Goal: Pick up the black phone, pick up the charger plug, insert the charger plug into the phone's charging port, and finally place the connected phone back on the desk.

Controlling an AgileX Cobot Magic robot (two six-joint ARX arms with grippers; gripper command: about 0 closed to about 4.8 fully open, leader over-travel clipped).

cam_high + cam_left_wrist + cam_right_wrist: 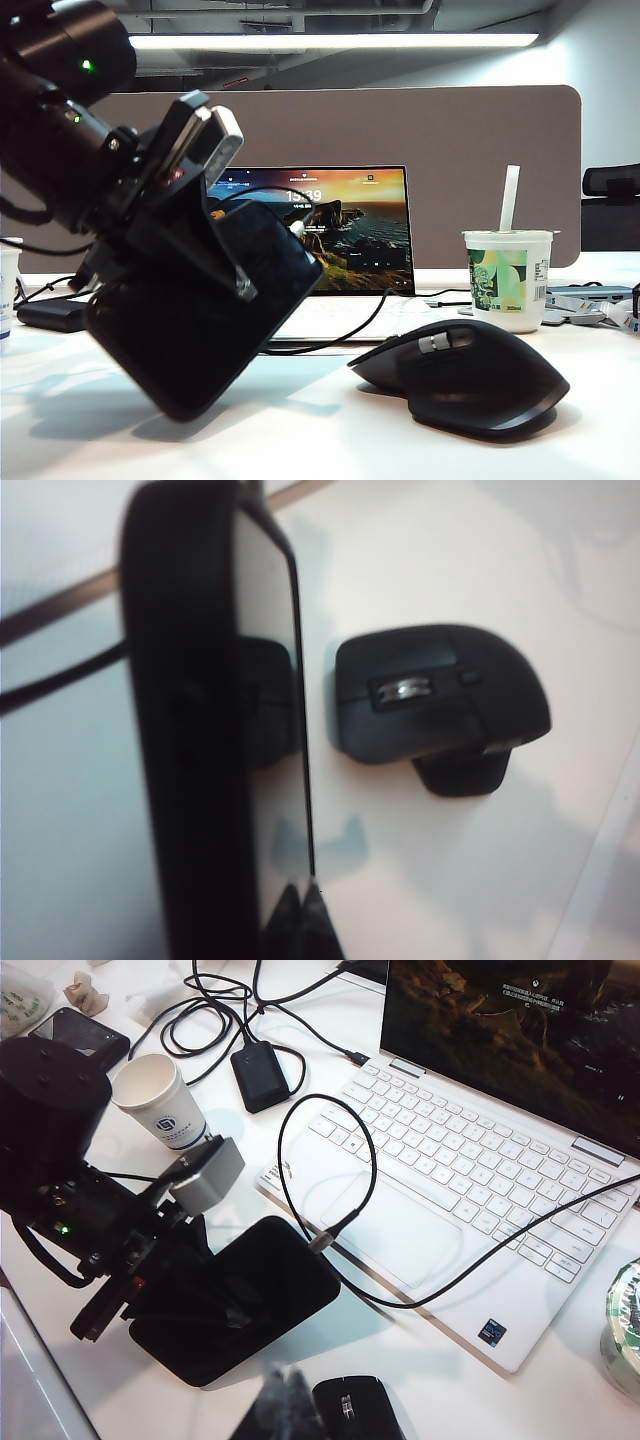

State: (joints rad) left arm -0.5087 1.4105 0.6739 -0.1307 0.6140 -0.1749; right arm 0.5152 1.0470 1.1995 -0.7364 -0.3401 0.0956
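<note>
The black phone [190, 340] hangs tilted above the white desk [330, 430] on the left, and my left gripper [205, 250] is shut on it. In the left wrist view the phone [200, 730] shows edge-on, with the left gripper [285, 920] clamped at its near end. The right wrist view looks down on the phone [250, 1290]. The charger plug [322, 1240] is in the phone's short end, its thin cable looping over the keyboard. The charging port is covered by the plug. My right gripper [285, 1405] is shut, empty, above the desk beside the mouse.
A black mouse [470, 375] sits front right on the desk. An open laptop [350, 240] stands behind the phone. A drink cup with a straw [508, 275] is at the right, a paper cup [160, 1100] and a power brick [258, 1075] with coiled cable at the left.
</note>
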